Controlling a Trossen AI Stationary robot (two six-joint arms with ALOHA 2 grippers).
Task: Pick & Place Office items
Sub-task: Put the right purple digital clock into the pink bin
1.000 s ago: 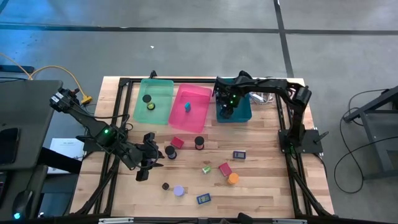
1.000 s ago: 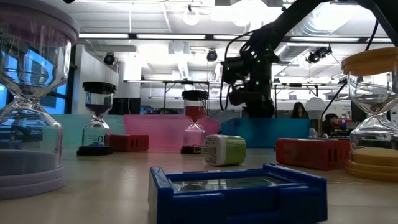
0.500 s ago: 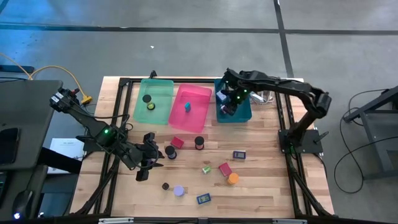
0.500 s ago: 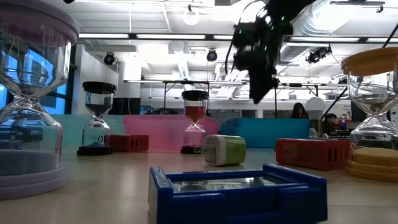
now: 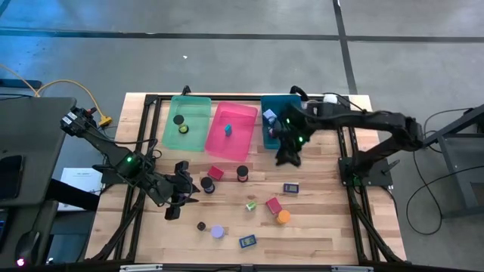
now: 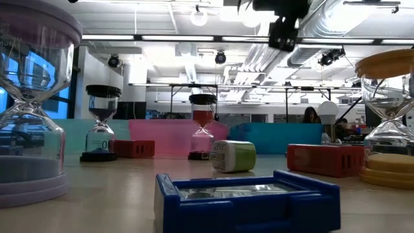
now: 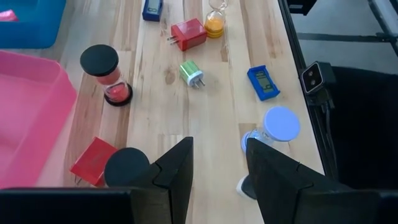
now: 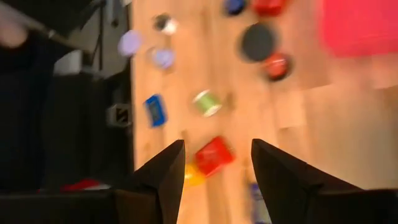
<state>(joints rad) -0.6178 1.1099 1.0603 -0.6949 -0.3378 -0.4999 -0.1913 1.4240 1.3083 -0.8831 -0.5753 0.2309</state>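
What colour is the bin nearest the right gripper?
Teal bin; high view shows it best.

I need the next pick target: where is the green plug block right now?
In the high view the green plug block lies loose on the wood near the table's middle, just left of the red block, with the orange-topped timer beyond.

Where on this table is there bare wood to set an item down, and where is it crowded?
Bare wood lies at the table's right edge, beyond the orange-topped timer, and left of the lavender-topped timer. The middle is crowded around the green plug, red block and left gripper.
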